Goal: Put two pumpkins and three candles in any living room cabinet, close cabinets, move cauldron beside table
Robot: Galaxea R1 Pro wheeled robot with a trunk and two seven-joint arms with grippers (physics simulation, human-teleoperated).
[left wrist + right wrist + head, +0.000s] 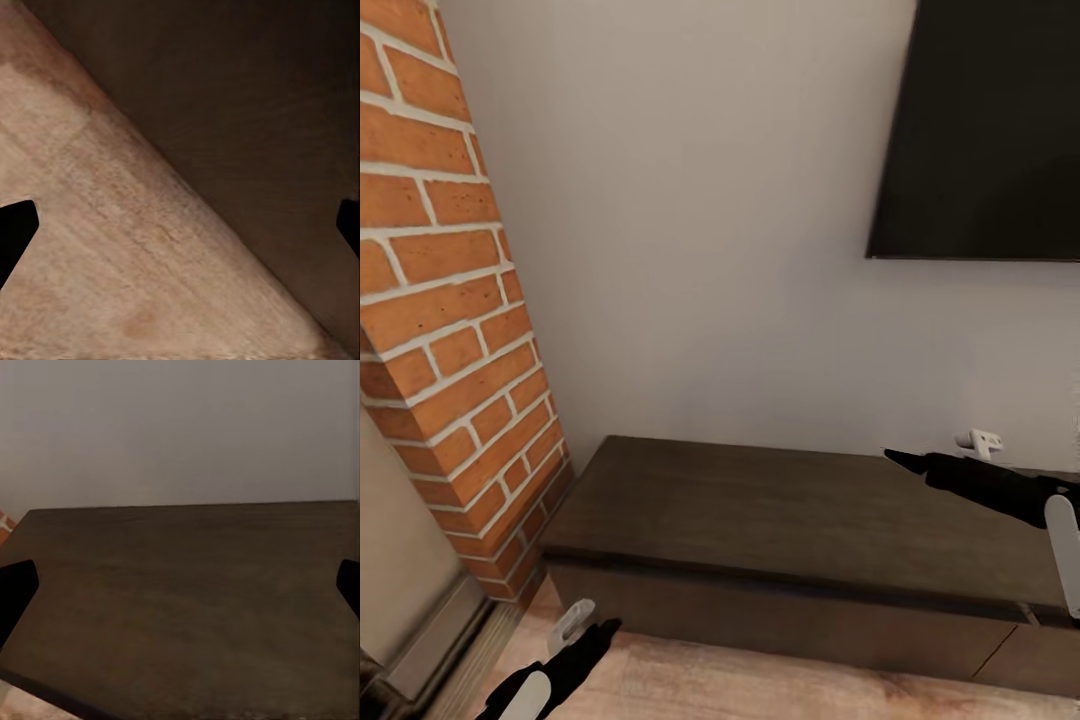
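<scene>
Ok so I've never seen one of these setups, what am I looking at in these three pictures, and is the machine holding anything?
These are simulator renders from a wheeled robot with two arms. The big picture comes from a camera on its head, looking down at a low dark-brown cabinet against a pale wall, with a brick column on one side and a dark screen hung above. The left gripper hangs low in front of the cabinet, over the wooden floor; the right gripper reaches over the cabinet's top. The two smaller pictures come from cameras near each gripper, looking along its fingers: the left one sees floor and the cabinet's front, the right one sees the cabinet's top and the wall. Both grippers are open and hold nothing.
</scene>
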